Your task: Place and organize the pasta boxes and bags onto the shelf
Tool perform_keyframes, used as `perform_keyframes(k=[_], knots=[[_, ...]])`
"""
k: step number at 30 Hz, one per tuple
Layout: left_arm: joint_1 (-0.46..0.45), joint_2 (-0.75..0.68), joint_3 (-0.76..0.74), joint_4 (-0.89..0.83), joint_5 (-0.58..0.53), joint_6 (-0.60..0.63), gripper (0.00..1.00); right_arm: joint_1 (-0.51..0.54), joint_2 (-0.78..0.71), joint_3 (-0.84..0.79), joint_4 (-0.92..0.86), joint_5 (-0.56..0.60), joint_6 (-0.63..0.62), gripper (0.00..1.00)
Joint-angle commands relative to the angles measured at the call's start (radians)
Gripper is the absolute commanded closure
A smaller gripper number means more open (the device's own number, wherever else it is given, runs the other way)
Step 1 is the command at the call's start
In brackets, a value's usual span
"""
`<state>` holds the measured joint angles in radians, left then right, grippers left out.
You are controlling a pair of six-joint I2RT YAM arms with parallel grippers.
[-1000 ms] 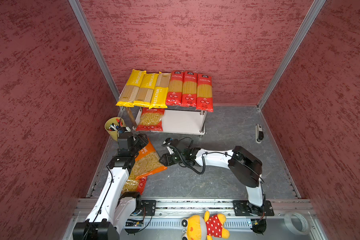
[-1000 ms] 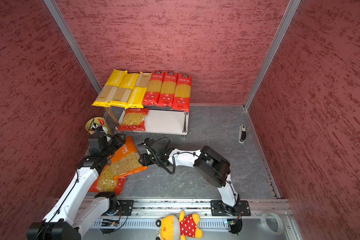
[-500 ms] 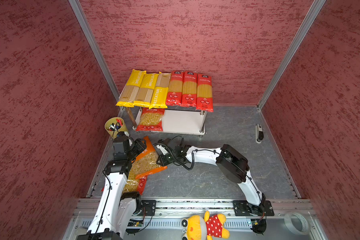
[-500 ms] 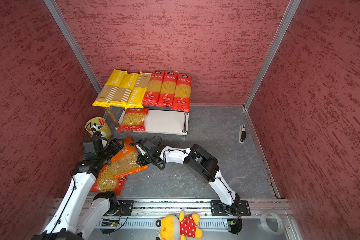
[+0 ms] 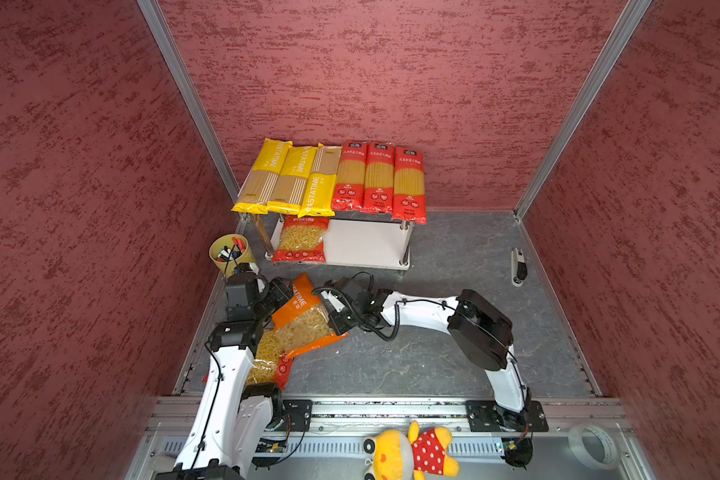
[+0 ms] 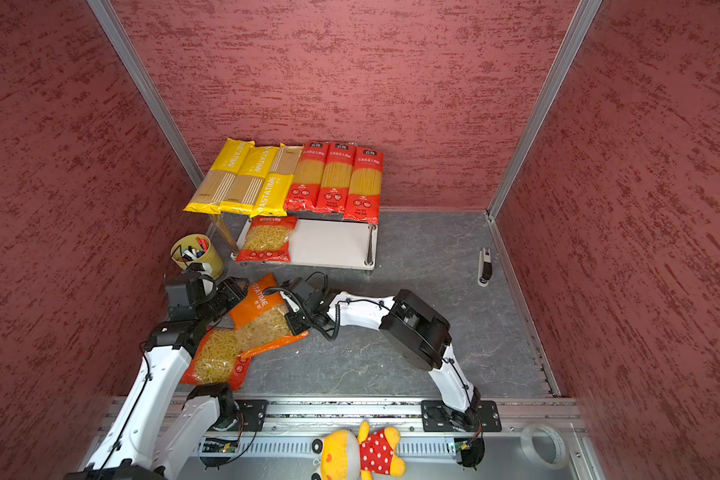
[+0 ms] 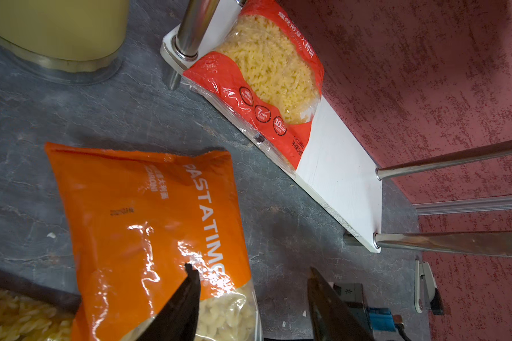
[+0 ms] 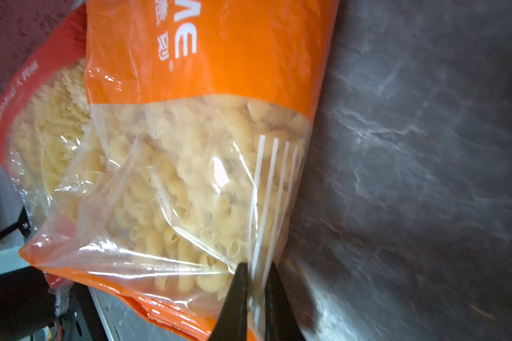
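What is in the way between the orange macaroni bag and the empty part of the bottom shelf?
Nothing visible. Only bare grey floor lies between the orange macaroni bag and the lower board of the shelf. A red pasta bag fills one end of that board; the rest is bare. The right end effector pinches the orange bag's edge.

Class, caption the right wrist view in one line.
Right gripper pinches the clear edge of the orange macaroni bag, which overlaps a red pasta bag.

orange bag [image 7: 148,218]: "PASTATIME" in white, lengthwise; small dark print beside it, unreadable | yellow packs [image 5: 296,178]: "PASTATIME" along each | red bag [image 7: 263,88]: round badges "7min", "10min" | red packs [image 5: 379,183]: Chinese heading, too small to read
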<state>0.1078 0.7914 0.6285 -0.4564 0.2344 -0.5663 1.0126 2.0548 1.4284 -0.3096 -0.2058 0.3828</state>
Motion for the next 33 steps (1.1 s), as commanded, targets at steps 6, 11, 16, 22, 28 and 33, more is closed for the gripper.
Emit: perform_keyframes(k=[6,11,16,22,28,33], knots=[[0.006,-0.006,-0.001,0.007,0.004,0.021,0.42,-0.078,-0.245,-0.184,-0.262,0.214,-0.119,0.94],[-0.003,0.011,0.006,0.027,0.008,0.014,0.42,-0.082,-0.356,-0.239,-0.422,0.334,-0.141,0.83],[-0.022,0.029,0.02,0.035,-0.001,0.016,0.42,-0.08,-0.398,-0.192,-0.477,0.376,-0.097,0.6],[-0.033,0.033,0.017,0.033,-0.064,0.055,0.42,-0.046,-0.357,-0.202,-0.052,0.074,0.2,0.58],[0.104,0.044,0.062,0.01,-0.001,0.071,0.41,0.026,-0.1,0.039,0.047,-0.04,0.22,0.57],[0.107,0.032,0.097,-0.032,-0.029,0.106,0.41,0.068,0.122,0.269,-0.029,-0.137,0.102,0.53]])
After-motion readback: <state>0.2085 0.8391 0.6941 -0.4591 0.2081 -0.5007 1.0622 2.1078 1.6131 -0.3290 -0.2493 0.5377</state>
